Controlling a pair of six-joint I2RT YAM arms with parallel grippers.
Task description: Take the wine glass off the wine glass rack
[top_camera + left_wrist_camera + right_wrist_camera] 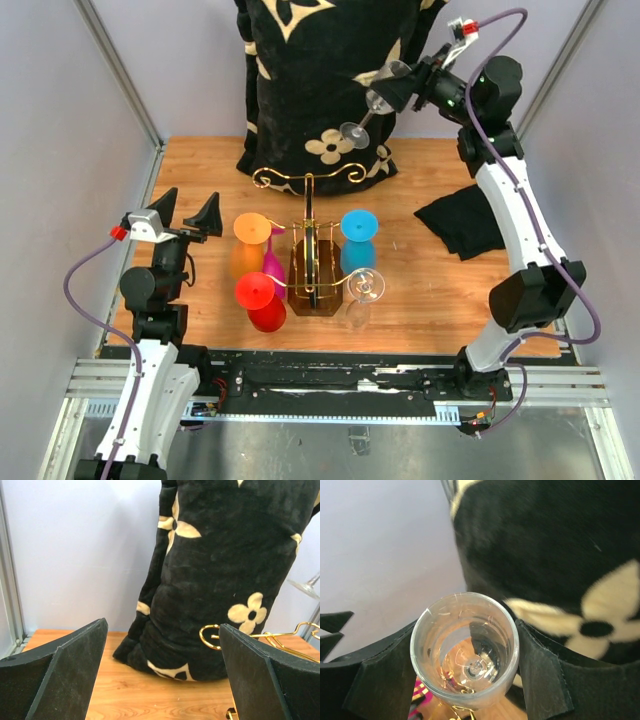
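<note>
My right gripper (402, 86) is raised at the back right, shut on the bowl of a clear wine glass (372, 105). The glass lies tilted in the air, with its foot pointing down-left in front of the pillow. In the right wrist view the glass's (465, 647) open rim faces the camera between both pads. The gold wire wine glass rack (310, 262) stands mid-table on its dark base. An orange (251, 228), a magenta (272, 262), a red (258, 295), a blue (359, 228) and a clear glass (365, 286) are around it. My left gripper (187, 212) is open and empty left of the rack.
A big black pillow with cream flowers (320, 80) leans against the back wall. A folded black cloth (462, 222) lies on the right of the wooden table (420, 300). The left wrist view shows the rack's gold scroll (210, 635) past the right finger.
</note>
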